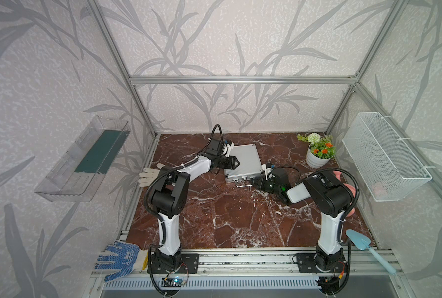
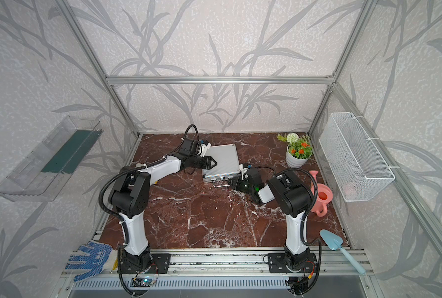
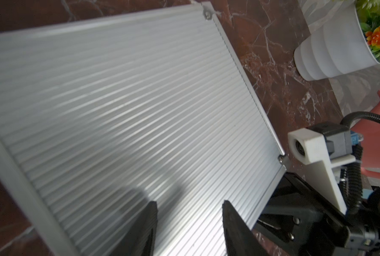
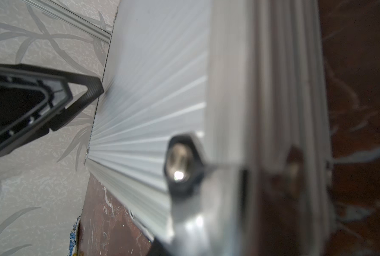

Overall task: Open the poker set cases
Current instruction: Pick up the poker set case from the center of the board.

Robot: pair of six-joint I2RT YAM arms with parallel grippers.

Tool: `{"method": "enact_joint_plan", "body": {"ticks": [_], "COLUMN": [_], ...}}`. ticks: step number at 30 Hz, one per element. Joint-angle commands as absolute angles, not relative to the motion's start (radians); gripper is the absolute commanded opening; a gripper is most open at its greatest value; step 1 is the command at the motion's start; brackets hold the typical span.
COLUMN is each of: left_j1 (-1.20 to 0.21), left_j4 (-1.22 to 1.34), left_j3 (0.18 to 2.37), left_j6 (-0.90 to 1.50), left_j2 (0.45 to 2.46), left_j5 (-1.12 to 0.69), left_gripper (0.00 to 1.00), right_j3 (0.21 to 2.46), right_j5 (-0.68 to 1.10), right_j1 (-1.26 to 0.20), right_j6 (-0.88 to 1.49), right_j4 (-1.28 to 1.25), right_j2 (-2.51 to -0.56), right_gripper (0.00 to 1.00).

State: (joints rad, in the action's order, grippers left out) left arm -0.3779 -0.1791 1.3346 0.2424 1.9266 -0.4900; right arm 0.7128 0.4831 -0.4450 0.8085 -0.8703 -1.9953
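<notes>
The poker set case [image 1: 245,157] [image 2: 223,158], flat, silver and ribbed, lies closed on the marble table, and its chrome handle [image 1: 241,184] points to the near side. My left gripper [image 1: 236,163] [image 2: 214,163] hangs open over the lid's left part. In the left wrist view its gripper [image 3: 190,212] shows two dark fingers apart above the ribbed lid [image 3: 129,106], with nothing between them. My right gripper [image 1: 253,181] [image 2: 231,183] is pressed up to the case's near right corner. In the right wrist view that corner [image 4: 184,168] fills the picture, blurred, and hides the fingers.
A white flower pot [image 1: 316,161] stands behind the right arm, with a pink watering can [image 2: 321,197] beside it. A blue trowel [image 1: 361,243] lies near right, a white glove [image 1: 147,175] at the left edge and a blue-dotted glove [image 1: 119,258] near left. On the walls hang a wire basket [image 1: 384,157] and a clear tray [image 1: 83,160].
</notes>
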Motion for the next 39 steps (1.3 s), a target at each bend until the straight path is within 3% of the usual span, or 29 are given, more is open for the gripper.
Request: {"method": "enact_joint_plan", "body": {"ticks": [1,8,14,18,28,39], "left_j1": [-0.381,-0.383,-0.383,-0.386,-0.402,-0.432], "left_j4": [-0.244,-0.208,0.056,0.289,0.639,0.756], "left_j3": [1.254,0.962,0.682,0.592,0.620,0.684], "left_j6": [0.296,0.507,0.747,0.855,0.976,1.042], "left_j2": [1.783,1.485,1.327,1.379,1.653,1.815], "left_j5": [-0.464,-0.538,-0.653,-0.676,-0.732,-0.721], "left_gripper": [0.53,0.60,0.65,0.66,0.64,0.60], "right_j3": [0.717,0.728,0.744,0.744,0.749,0.756], "right_j5": [0.500,0.480,0.477,0.486,0.476,0.469], "right_j1": [-0.452,-0.453,-0.452,-0.455,-0.466,-0.486], "right_j6": [0.850,0.868,0.880,0.898,0.878,0.916], "right_j4": [-0.961,-0.910,-0.875,-0.871,-0.801,-0.848], "right_j2": [-1.984,-1.941,-1.913,-1.892,-1.836,-1.870], "right_gripper": [0.15,0.12,0.11,0.09,0.08,0.07]}}
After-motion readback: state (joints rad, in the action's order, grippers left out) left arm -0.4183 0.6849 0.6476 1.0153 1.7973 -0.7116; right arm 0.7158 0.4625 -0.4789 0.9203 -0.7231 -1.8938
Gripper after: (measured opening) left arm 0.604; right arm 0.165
